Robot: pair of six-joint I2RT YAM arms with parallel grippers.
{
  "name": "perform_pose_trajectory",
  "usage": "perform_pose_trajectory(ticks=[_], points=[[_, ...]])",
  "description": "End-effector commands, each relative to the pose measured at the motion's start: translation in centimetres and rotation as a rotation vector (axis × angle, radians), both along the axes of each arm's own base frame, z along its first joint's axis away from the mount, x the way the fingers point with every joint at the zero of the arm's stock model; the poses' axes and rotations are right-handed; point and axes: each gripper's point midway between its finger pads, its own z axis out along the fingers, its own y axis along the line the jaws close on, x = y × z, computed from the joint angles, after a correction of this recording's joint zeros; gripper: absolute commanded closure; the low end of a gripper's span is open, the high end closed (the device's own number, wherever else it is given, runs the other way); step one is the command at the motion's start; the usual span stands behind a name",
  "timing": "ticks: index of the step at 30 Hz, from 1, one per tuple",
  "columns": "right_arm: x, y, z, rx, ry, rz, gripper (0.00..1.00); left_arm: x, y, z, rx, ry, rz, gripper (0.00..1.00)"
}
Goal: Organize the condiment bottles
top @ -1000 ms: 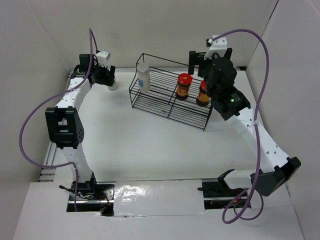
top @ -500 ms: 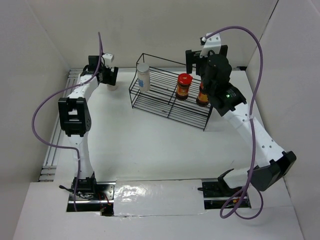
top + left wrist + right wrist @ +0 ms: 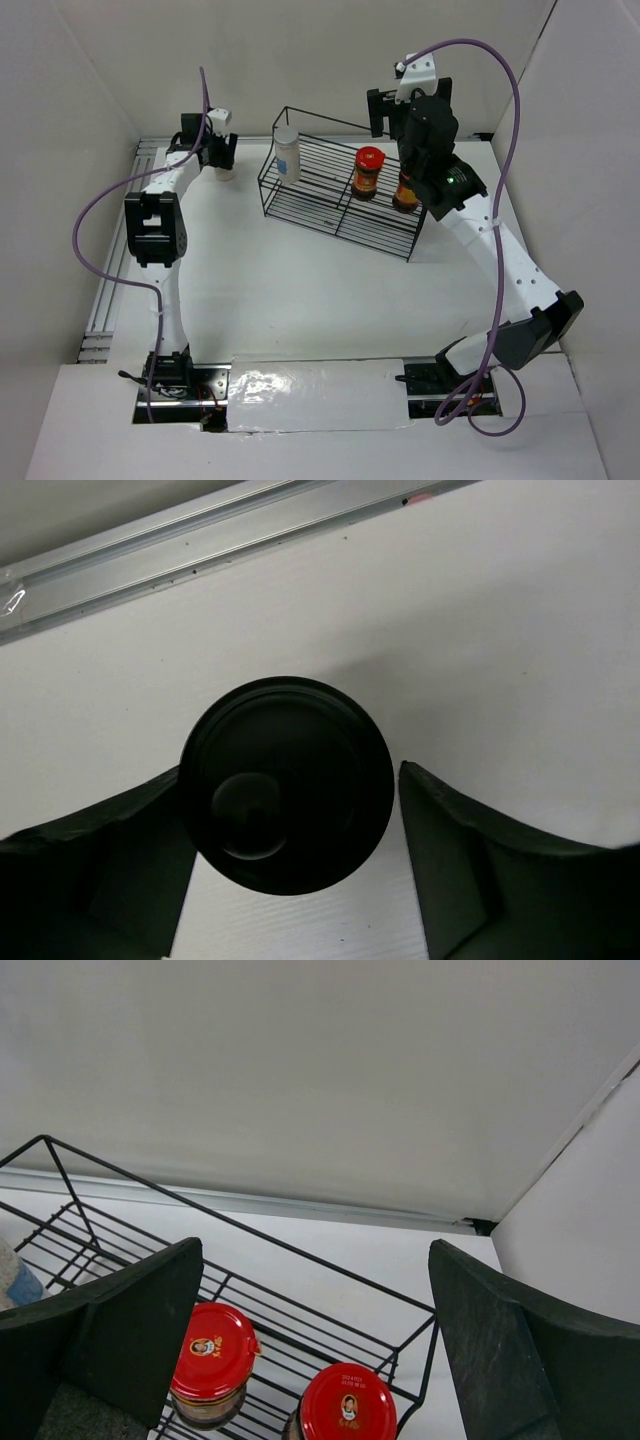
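The pale bottle with black cap [image 3: 226,173] stands on the table at the back left, outside the rack. In the left wrist view its black cap [image 3: 285,785] sits between my fingers. My left gripper [image 3: 221,150] [image 3: 292,770] is open around the cap, with a gap on the right side. The white cylinder [image 3: 287,155] stands in the wire rack's [image 3: 335,222] left end. Two brown jars with red lids [image 3: 368,172] [image 3: 405,190] stand in its right half, also seen in the right wrist view [image 3: 210,1350] [image 3: 347,1405]. My right gripper [image 3: 390,115] [image 3: 315,1250] is open and empty, above and behind the jars.
White walls close the table at the back and both sides. An aluminium rail [image 3: 200,540] runs along the back edge close behind the pale bottle. Purple cables loop over both arms.
The left gripper has shifted slightly right over the pale bottle and its elbow swung inward. The right gripper has risen up and back from the right-hand jar.
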Motion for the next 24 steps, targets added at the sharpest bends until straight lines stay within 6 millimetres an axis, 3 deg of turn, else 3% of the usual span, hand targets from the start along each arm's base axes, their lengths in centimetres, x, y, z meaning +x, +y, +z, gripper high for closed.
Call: perform_pose_trajectory(ticks=[1,3,4,6,7,8,9,10,13,15,18,19,21,22,24], points=[[-0.3,-0.8,2.5,0.010,-0.056,-0.027,0.00,1.8,0.4,2.2,-0.013,-0.091,-0.006,0.20],[-0.3,-0.8,2.7,0.012,-0.056,-0.025,0.00,1.7,0.7,2.3,-0.015,-0.090,-0.006,0.29],[-0.3,-0.8,2.6,0.011,-0.054,-0.025,0.00,1.7,0.7,2.5,-0.018,-0.091,-0.006,0.41],[-0.3,-0.7,2.7,0.011,-0.055,-0.020,0.00,1.3,0.8,2.9,-0.022,-0.095,-0.014,0.53],[-0.3,-0.7,2.7,0.011,-0.055,-0.020,0.00,1.3,0.8,3.2,-0.016,-0.099,-0.017,0.66],[-0.4,-0.7,2.8,0.012,-0.056,-0.017,0.00,1.0,0.7,3.6,-0.015,-0.097,-0.020,0.72],[-0.4,-0.6,2.8,0.012,-0.057,-0.016,0.00,0.8,0.7,3.8,-0.016,-0.095,-0.023,0.90],[-0.4,-0.5,2.7,0.013,-0.056,-0.014,0.00,0.6,0.5,4.2,-0.014,-0.095,-0.029,1.00],[-0.8,-0.6,2.9,0.019,-0.061,-0.011,0.00,-0.5,0.1,7.0,-0.007,-0.109,-0.067,1.00],[-1.3,-0.9,2.8,0.029,-0.060,-0.017,0.00,-2.0,0.1,11.0,0.022,-0.149,-0.092,1.00],[-2.2,-1.5,2.9,0.049,-0.066,-0.020,0.00,-4.2,-0.3,13.6,0.056,-0.151,-0.147,1.00],[-2.4,-1.6,2.5,0.051,-0.059,-0.022,0.00,-5.6,-0.6,15.9,0.063,-0.177,-0.169,1.00],[-3.0,-2.1,2.5,0.068,-0.061,-0.025,0.00,-7.7,-1.4,17.4,0.050,-0.171,-0.220,1.00],[-3.2,-2.3,2.2,0.068,-0.054,-0.028,0.00,-9.4,-1.9,19.3,0.045,-0.192,-0.238,1.00],[-3.7,-2.8,2.4,0.081,-0.056,-0.028,0.00,-11.7,-2.5,20.4,0.029,-0.175,-0.265,1.00]])
